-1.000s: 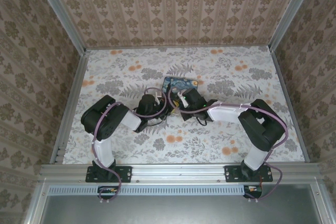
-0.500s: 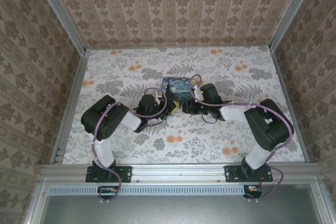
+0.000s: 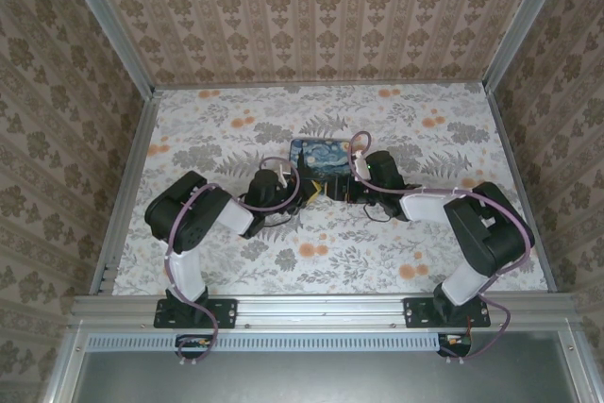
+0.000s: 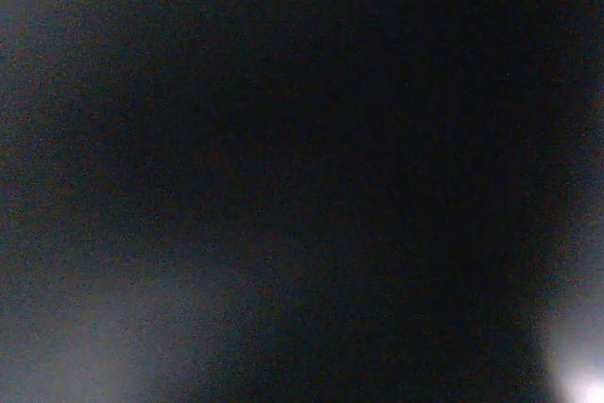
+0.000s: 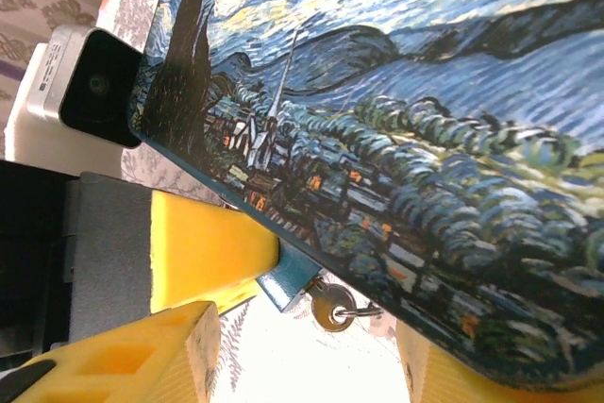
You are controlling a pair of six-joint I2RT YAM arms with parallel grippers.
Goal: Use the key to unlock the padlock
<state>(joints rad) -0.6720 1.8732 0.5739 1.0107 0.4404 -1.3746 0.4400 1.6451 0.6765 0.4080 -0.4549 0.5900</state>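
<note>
Right arm has swung its wrist back toward its own side over the last second. More of the painted tin (image 3: 322, 156) is uncovered from above than before. Left arm has not shifted; tin sits mid-table (image 3: 236, 129), near where it was.

Left gripper (image 3: 293, 188) is pushed in against the tin's near left corner. Its wrist camera gives nothing but darkness. From the right wrist, one of its yellow fingers (image 5: 203, 252) lies against the small teal padlock (image 5: 281, 287), with the grey camera box (image 5: 80, 92) above it. Cannot tell whether the left jaws are pinching the lock or merely resting on it; the second finger is hidden.

Padlock hangs at the tin's lower edge, tucked just under the painted lid. Shackle is hidden behind that edge, so I can't tell whether it is locked or sprung.

Key (image 5: 330, 310): its round silvery head stands out of the padlock body with a thin ring trailing, so it looks seated in the keyhole.

Right gripper (image 5: 311, 351): jaws spread, one yellow finger on each side of the key head, touching neither it nor the lock.

Reading: insertion looks done, and the pull-back has left the right fingers lined up on the key head. What remains, I'd judge, is to close on the head and twist while the left side steadies the lock. Risks: slipping off so small a head, or nudging the tin.
</note>
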